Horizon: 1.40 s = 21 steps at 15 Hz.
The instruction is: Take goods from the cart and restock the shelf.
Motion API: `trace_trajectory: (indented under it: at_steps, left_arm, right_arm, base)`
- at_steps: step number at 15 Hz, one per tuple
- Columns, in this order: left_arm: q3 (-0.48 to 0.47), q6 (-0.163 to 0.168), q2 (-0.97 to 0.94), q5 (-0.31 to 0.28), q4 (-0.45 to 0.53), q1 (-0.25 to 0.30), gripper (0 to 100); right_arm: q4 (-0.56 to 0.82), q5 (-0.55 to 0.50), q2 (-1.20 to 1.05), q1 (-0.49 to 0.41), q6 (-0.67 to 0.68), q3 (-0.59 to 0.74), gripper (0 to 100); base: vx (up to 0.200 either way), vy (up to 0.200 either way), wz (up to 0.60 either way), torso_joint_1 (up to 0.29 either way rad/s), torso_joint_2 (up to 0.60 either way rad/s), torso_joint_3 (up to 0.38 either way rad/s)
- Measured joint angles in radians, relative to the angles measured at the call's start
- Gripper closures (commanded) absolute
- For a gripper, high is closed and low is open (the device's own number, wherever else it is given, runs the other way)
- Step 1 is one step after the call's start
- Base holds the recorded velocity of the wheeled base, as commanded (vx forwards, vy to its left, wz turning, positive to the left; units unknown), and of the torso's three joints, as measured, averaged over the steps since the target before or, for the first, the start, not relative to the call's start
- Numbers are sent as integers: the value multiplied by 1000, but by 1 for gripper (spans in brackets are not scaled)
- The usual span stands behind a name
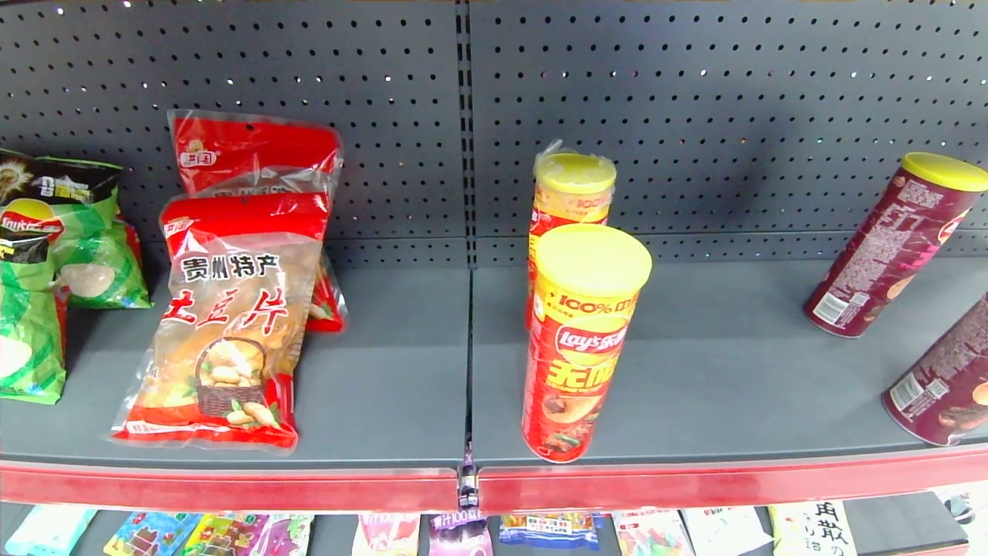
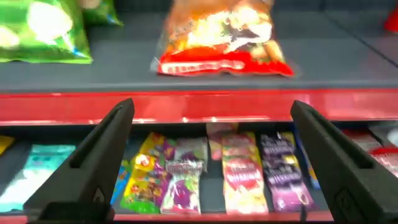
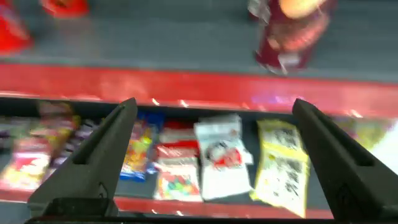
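The grey shelf point(image 1: 386, 386) with a red front lip point(image 1: 231, 488) holds two red potato-chip bags point(image 1: 231, 324), green chip bags point(image 1: 46, 255) at the left, two red canisters with yellow lids point(image 1: 579, 340) in the middle and two maroon canisters point(image 1: 888, 247) at the right. My left gripper point(image 2: 211, 162) is open and empty, in front of the red lip point(image 2: 199, 104), below the red bag point(image 2: 221, 37). My right gripper point(image 3: 214, 162) is open and empty too, facing the lip point(image 3: 199, 87) below a maroon canister point(image 3: 289, 31).
A lower shelf carries several small candy and snack packets point(image 2: 186, 180) point(image 3: 217, 155) point(image 1: 463, 533). Behind the goods stands a dark pegboard back wall point(image 1: 695, 116). Bare shelf space lies between the yellow-lidded canisters and the maroon ones point(image 1: 733, 363).
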Motion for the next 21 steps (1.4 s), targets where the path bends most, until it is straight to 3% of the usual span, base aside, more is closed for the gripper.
trace_trajectory:
  at_steps: [2,5,8,12,14,17,21]
  left_arm:
    - [29,-21,-2,-2,-3,0,0]
    - [38,-38,-4,16,-4,1,0]
    - [39,-27,-3,10,-4,1,0]
    - [39,-42,-4,23,-5,2,0]
    - [39,-3,-4,13,-5,2,0]
    - [40,2,-4,16,-4,2,0]
    - [40,2,-3,16,-3,2,0]
  right_arm:
    - [9,-62,-1,0,50,7,0]
    - [7,-9,-1,0,47,9,0]
    - [7,-9,-2,1,39,10,0]
    - [9,-19,-2,0,42,10,0]
    - [9,-33,-2,0,44,10,0]
    - [9,-35,-2,0,45,10,0]
    - [10,-36,-2,0,41,10,0]
  base:
    - [0,0,0,0,0,0]
    - [0,0,0,0,0,0]
    - [0,0,0,0,0,0]
    - [0,0,0,0,0,0]
    - [0,0,0,0,0,0]
    - [0,0,0,0,0,0]
    - [-150,0,0,5,4,-1]
